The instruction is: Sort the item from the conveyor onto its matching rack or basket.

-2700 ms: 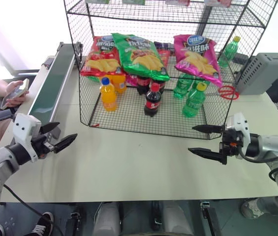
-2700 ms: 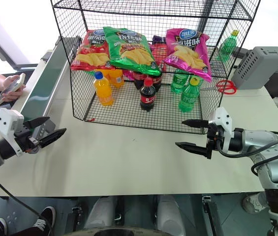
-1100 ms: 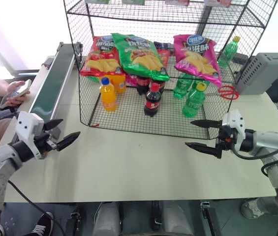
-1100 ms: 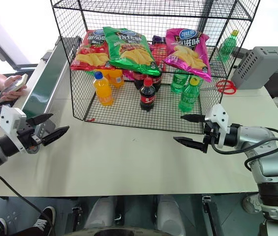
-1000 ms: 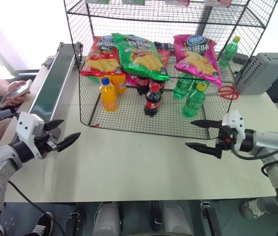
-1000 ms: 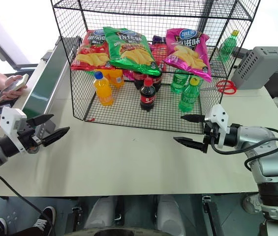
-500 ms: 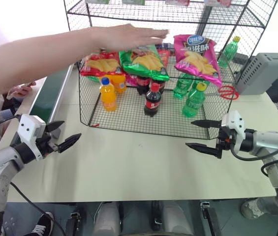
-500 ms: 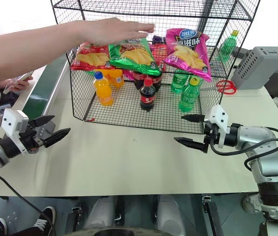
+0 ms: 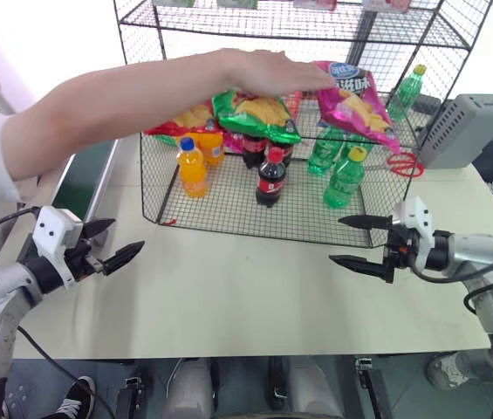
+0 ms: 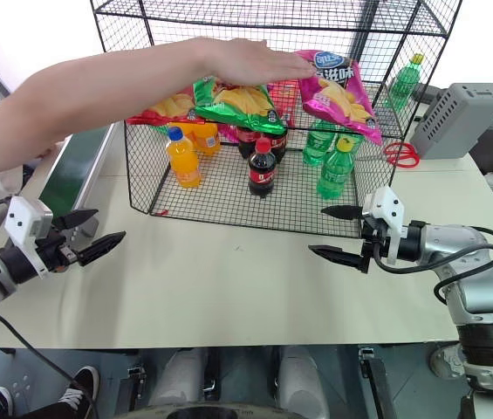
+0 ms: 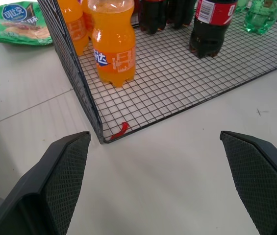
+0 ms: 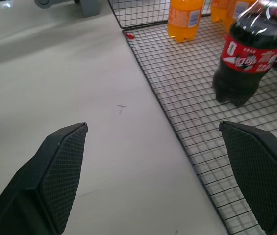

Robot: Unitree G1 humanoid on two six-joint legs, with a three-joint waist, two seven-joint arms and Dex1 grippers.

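the glossy magenta-pink crisp bag (image 9: 353,98), crinkled foil with a blue oval logo and yellow crisps printed on it, lies tilted on a tier inside the black wire-grid rack (image 9: 229,218), toward the rack's right side. a person's hand (image 9: 274,72) reaches in across the rack from its left, fingertips on the bag's top edge. beside the pink bag, nearer the rack's middle, lies a shiny green crisp bag (image 9: 257,112), and a red bag (image 10: 166,108) shows partly under the person's forearm. on the rack's thin square-mesh floor stand plastic bottles: a round orange soda bottle (image 9: 192,168), a dark cola bottle (image 9: 270,178) with a red label, and green bottles (image 9: 343,181). the dark-green conveyor (image 9: 78,176) runs along the rack's left, mostly behind the arm. right of the rack sits a grey slatted box (image 9: 465,129). in front of the rack, over the smooth pale worktop (image 9: 237,288), the left tool (image 9: 112,244) and the right tool (image 9: 359,243) both hang with their black textured fingers spread wide, holding nothing.
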